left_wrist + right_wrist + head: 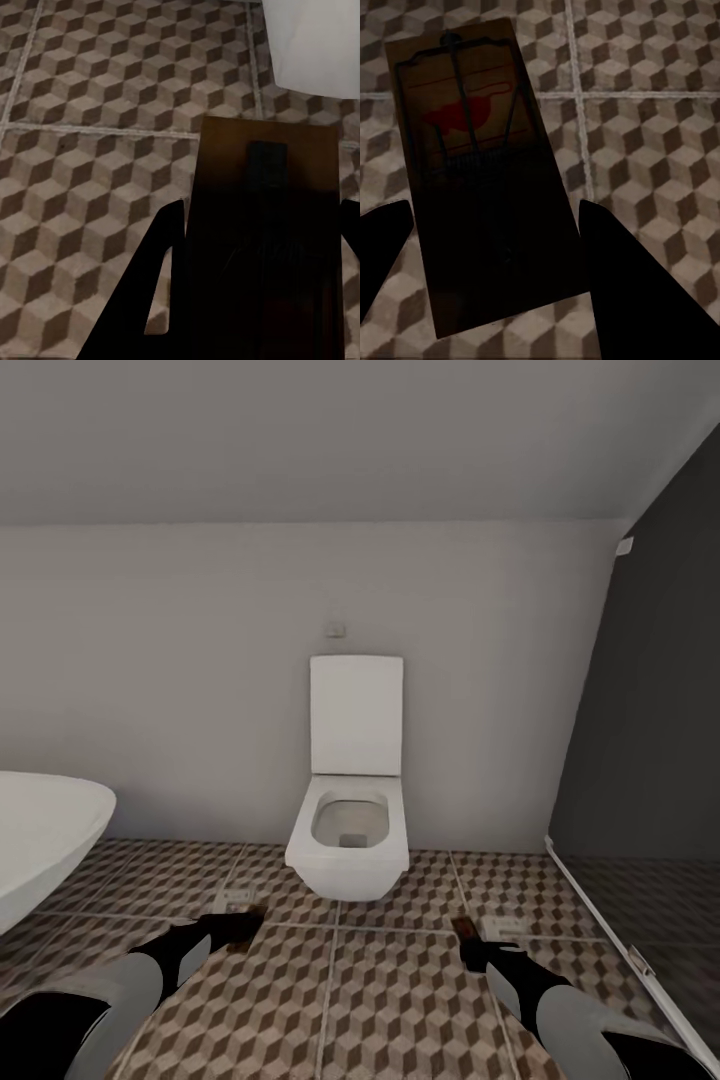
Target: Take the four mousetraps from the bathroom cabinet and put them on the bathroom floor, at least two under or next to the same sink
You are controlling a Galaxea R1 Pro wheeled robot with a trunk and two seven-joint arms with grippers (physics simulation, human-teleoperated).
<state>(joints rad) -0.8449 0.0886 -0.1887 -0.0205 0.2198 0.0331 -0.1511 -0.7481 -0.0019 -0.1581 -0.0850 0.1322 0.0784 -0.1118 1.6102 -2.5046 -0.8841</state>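
- Both arms are reaching forward at the bottom of the head view, over the bathroom floor [380,1000] with its cube-pattern tiles. The left gripper [235,927] is holding a dark mousetrap [245,925] low above the tiles; the right gripper [478,948] is holding a second mousetrap [464,930], whose long axis is pointing away from the robot toward the toilet [350,830]. That toilet is standing against the back wall with its lid raised, a white sink [45,830] is showing at the left, and two small pale things are lying on the tiles near the gripper tips, too small to identify.
- Seen from the left wrist, the fingers [142,300] are clamping the long sides of the first mousetrap [262,247], which is running lengthwise out along them toward a white fixture's base [311,41].
- Seen from the right wrist, the fingers [622,277] are gripping the second mousetrap [480,180] by its long edges, wire bar and red mark facing up, its far end jutting past the fingertips over a grout line.
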